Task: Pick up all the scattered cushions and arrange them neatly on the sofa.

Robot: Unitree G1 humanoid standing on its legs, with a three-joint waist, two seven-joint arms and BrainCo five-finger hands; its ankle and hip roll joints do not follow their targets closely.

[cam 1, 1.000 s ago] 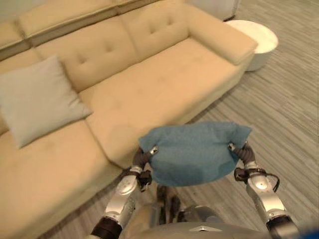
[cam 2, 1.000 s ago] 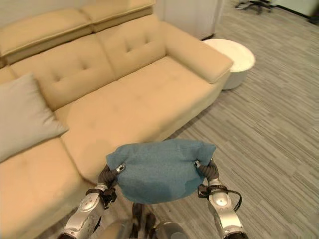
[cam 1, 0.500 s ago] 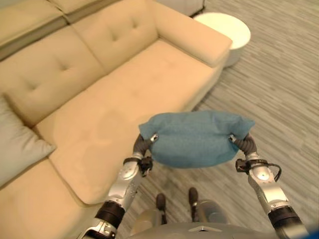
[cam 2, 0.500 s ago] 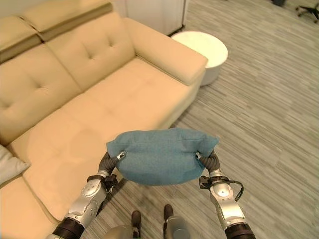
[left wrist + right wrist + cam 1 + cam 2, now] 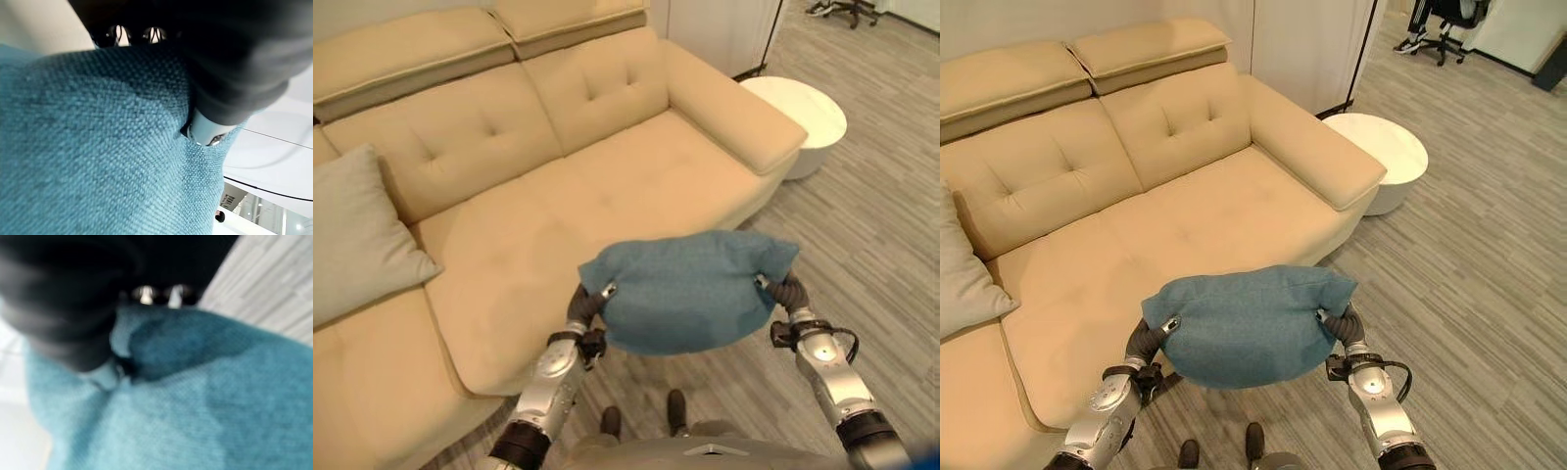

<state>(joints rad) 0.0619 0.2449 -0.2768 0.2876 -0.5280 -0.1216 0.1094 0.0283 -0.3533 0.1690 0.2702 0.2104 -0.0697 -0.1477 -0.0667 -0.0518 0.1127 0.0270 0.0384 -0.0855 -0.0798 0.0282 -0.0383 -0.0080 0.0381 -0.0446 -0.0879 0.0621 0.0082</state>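
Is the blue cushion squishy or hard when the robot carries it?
Probably squishy: the blue cushion bulges and sags between the left hand and the right hand, and its cloth dents where they pinch its ends. It looks light, held up by just its ends. The woven cloth seems unlikely to slip.

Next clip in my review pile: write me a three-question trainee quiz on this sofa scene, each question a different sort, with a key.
1. True or false: the blue cushion already rests on the sofa seat.
2. Multiple choice: the grey cushion is A) on the floor, B) propped against the sofa backrest, C) on the round white table.
3. Fill in: the blue cushion is gripped at its two ends by the left hand and the ____ hand.

Key
1. False; it is held in the air before the sofa's front edge.
2. B
3. right
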